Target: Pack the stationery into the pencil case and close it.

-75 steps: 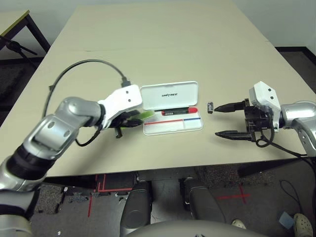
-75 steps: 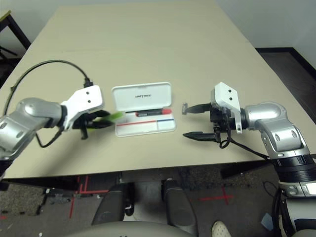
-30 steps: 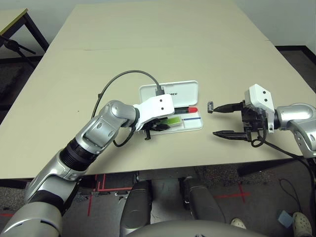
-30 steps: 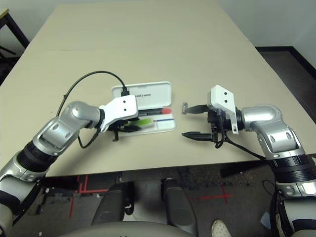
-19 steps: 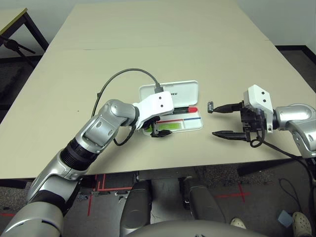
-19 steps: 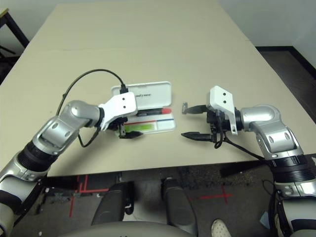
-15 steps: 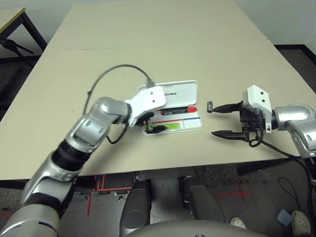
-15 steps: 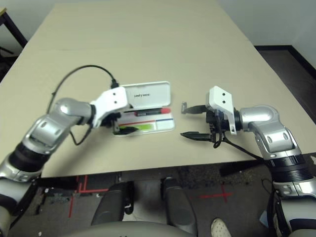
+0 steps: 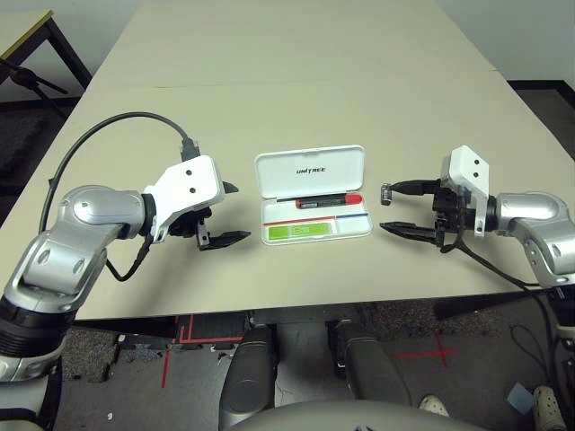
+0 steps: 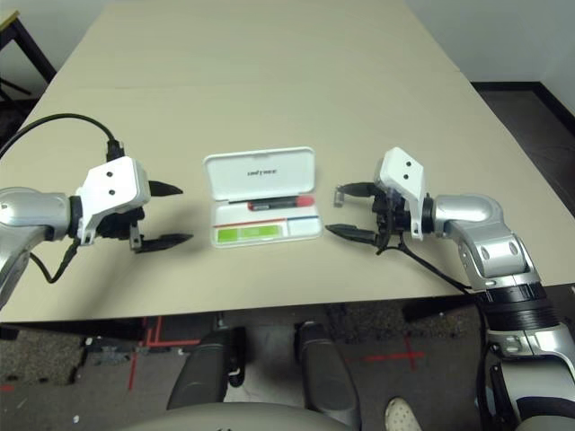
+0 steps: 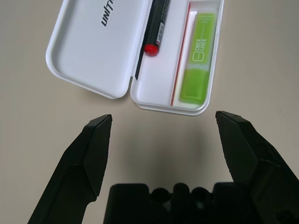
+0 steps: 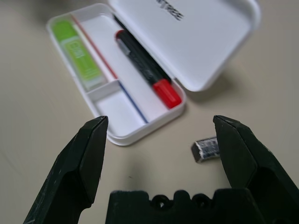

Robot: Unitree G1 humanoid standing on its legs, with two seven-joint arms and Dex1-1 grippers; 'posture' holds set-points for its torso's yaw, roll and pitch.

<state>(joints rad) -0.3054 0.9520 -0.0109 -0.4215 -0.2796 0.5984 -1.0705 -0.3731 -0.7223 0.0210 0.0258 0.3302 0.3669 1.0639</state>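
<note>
The left gripper (image 9: 224, 214) has pulled back left of the pencil case (image 9: 313, 194), fingers wide and empty, leaving the lime-green stick (image 9: 304, 231) in the tray's near compartment. The red marker (image 9: 325, 201) lies along the far side by the hinge, lid open. On the tabletop just right of the case, the small dark block (image 12: 209, 148) remains unpacked; the right gripper (image 9: 389, 207) is right next to it, fingers wide.

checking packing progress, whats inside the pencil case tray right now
Inside the open pencil case lie the red marker pen, in the section next to the lid, and the lime-green stick in the front section. The small compartment is bare. The dark block sits outside on the table.
</note>
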